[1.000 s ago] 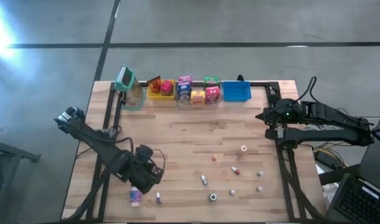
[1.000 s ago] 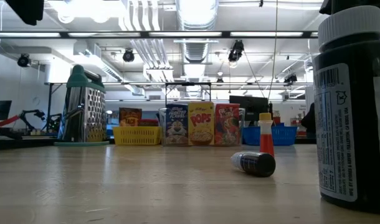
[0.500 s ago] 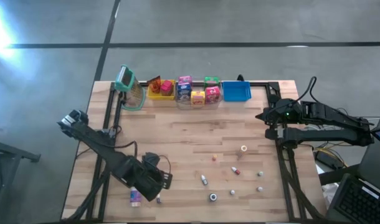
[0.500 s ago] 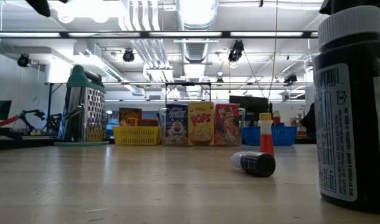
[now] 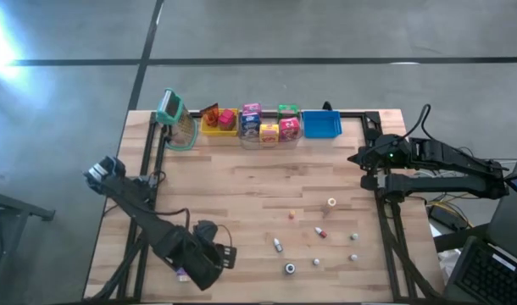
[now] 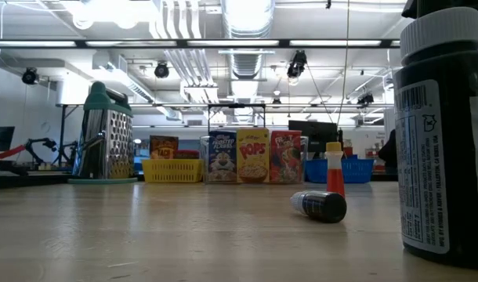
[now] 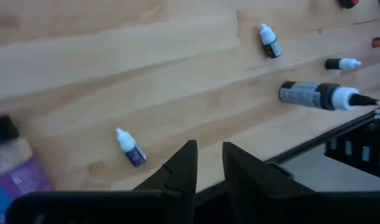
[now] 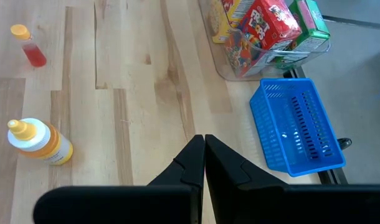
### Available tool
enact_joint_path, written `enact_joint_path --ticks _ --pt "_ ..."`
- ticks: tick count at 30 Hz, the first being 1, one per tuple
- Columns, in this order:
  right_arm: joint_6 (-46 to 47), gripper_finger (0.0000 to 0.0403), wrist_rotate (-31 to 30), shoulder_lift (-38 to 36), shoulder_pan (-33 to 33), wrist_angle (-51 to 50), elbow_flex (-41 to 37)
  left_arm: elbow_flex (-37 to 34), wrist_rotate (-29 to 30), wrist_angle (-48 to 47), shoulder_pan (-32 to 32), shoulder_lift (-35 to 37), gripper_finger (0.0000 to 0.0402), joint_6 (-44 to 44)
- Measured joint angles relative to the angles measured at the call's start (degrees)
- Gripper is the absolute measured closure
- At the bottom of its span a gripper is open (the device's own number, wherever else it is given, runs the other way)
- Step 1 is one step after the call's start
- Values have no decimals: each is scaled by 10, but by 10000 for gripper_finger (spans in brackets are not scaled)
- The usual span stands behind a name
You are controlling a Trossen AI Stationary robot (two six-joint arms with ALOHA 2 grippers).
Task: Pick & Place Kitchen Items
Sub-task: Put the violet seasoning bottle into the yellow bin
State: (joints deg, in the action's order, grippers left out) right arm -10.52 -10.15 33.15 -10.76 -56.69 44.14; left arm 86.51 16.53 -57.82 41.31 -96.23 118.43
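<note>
My left gripper (image 5: 206,269) hovers over the table's near left part, slightly open, with nothing between its fingers (image 7: 209,152). Just beyond its fingertips lie a tiny white-capped purple bottle (image 7: 131,148) and a purple-labelled jar (image 7: 19,180), both on their sides. The arm hides most of the jar (image 5: 182,274) from above. A dark bottle with a white cap (image 7: 318,95) and more tiny bottles (image 7: 270,40) lie farther toward the right. My right gripper (image 5: 360,158) waits shut above the table's right edge (image 8: 201,142).
Along the far edge stand a grater (image 5: 175,119), a yellow bin (image 5: 219,121), a clear bin of mini boxes (image 5: 269,125) and a blue bin (image 5: 321,124). Several small bottles (image 5: 321,231) lie scattered right of centre. A yellow bottle (image 8: 37,142) lies near the right gripper.
My left gripper has gone toward the table's near edge and slightly right, sinking a little and rolling about its own axis. In the high view it now covers the tiny purple bottle and most of the jar.
</note>
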Motion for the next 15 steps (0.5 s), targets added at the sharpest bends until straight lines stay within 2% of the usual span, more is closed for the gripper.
enact_joint_path --ticks 9,15 --pt "0 394 0 0 0 0 0 34 -13 -3 11 -20 322 50" --pt "0 394 0 0 0 0 0 37 -157 -57 15 -21 322 88"
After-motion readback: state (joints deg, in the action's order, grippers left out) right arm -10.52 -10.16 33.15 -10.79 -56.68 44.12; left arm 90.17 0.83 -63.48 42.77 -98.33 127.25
